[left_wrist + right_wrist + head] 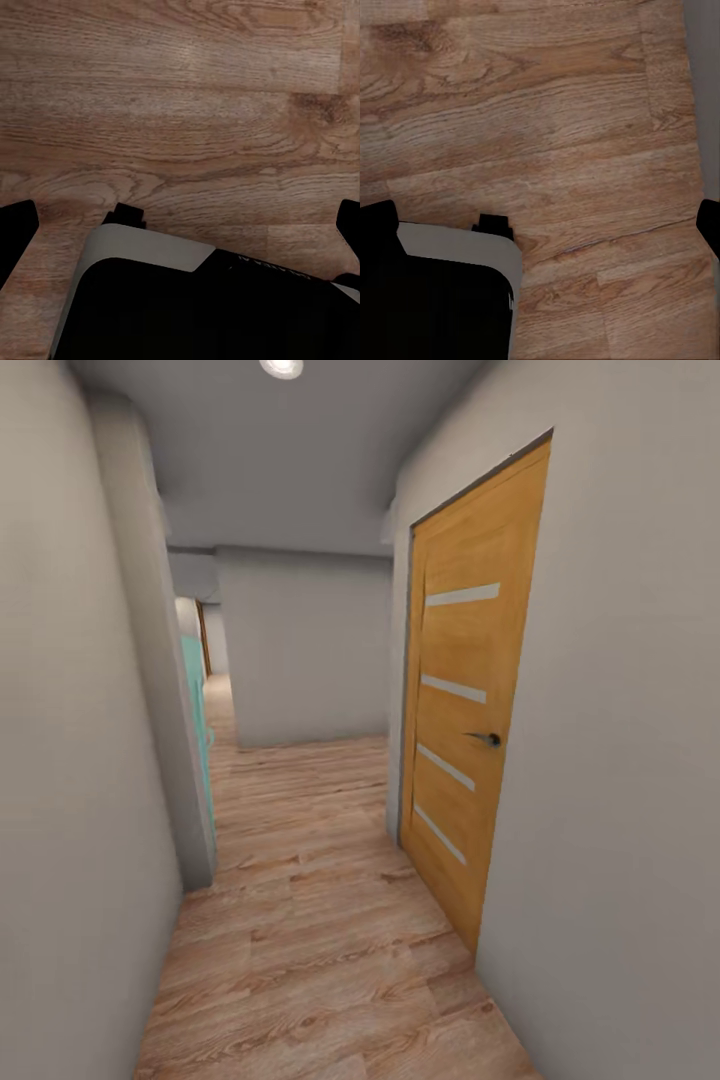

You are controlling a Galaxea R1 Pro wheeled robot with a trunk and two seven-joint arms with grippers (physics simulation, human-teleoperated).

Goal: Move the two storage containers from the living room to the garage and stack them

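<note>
- No container is in sight; the robot stands in a narrow hallway with a wood plank floor (320, 920).
- Both grippers hang over that floor, left gripper (184, 225) and right gripper (544, 225), jaws spread apart and empty.
- Best to roll straight ahead, keeping off the orange door (470, 710) and the grey wall corner (180, 780).

Black body panel (202, 315) with pale grey rounded edge band, faint lettering; black fingertips (16, 232) at frame sides

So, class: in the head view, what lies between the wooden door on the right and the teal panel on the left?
Bare wood plank floor separates the wooden door from the teal panel.
</note>
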